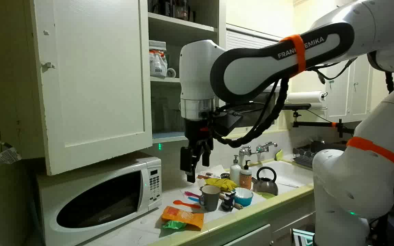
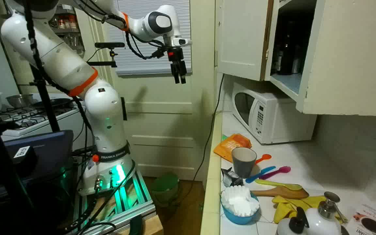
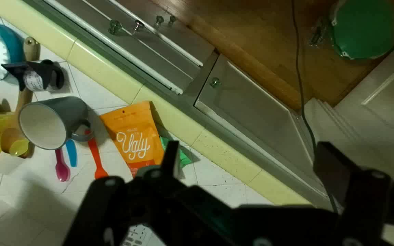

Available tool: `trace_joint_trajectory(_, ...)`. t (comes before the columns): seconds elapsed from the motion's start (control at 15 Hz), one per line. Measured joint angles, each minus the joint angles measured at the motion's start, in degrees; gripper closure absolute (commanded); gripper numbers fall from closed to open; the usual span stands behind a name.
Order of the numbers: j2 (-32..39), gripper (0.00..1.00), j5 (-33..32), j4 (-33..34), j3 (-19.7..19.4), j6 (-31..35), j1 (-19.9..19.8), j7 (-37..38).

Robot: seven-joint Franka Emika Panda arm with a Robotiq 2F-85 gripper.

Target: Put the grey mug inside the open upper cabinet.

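The grey mug [image 1: 214, 201] stands upright on the counter, in both exterior views [image 2: 242, 166]. It also shows at the left of the wrist view [image 3: 72, 111], its handle towards the orange pouch. My gripper [image 1: 198, 171] is empty and points down, well above the counter and away from the mug; it also shows in an exterior view [image 2: 180, 80]. In the wrist view its fingers [image 3: 249, 150] are wide apart with nothing between them. The open upper cabinet [image 1: 180, 80] has its panelled door swung out over the microwave; its opening and shelf also show in an exterior view [image 2: 289, 83].
A white microwave [image 1: 154, 201] stands under the cabinet door. Around the mug lie an orange pouch [image 1: 183, 217], plastic spoons [image 2: 268, 173], a small dark pitcher-like item [image 1: 228, 202] and a teal bowl [image 2: 238, 218]. A kettle [image 1: 265, 186] and soap bottles [image 1: 246, 177] stand near the sink.
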Motion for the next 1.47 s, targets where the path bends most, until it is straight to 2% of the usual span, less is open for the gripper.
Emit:
trace_joint_trajectory(0.93, 0.0, 0.00, 0.0, 0.0, -0.1, 0.0, 0.1, 0.0)
trace_joint_trajectory(1.2, 0.4, 0.00, -1.3, 0.0, -0.1, 0.4, -1.9, 8.0)
trace_joint_trajectory(1.47, 1.6, 0.00, -3.3, -0.7, -1.6, 2.6, -6.8, 15.3)
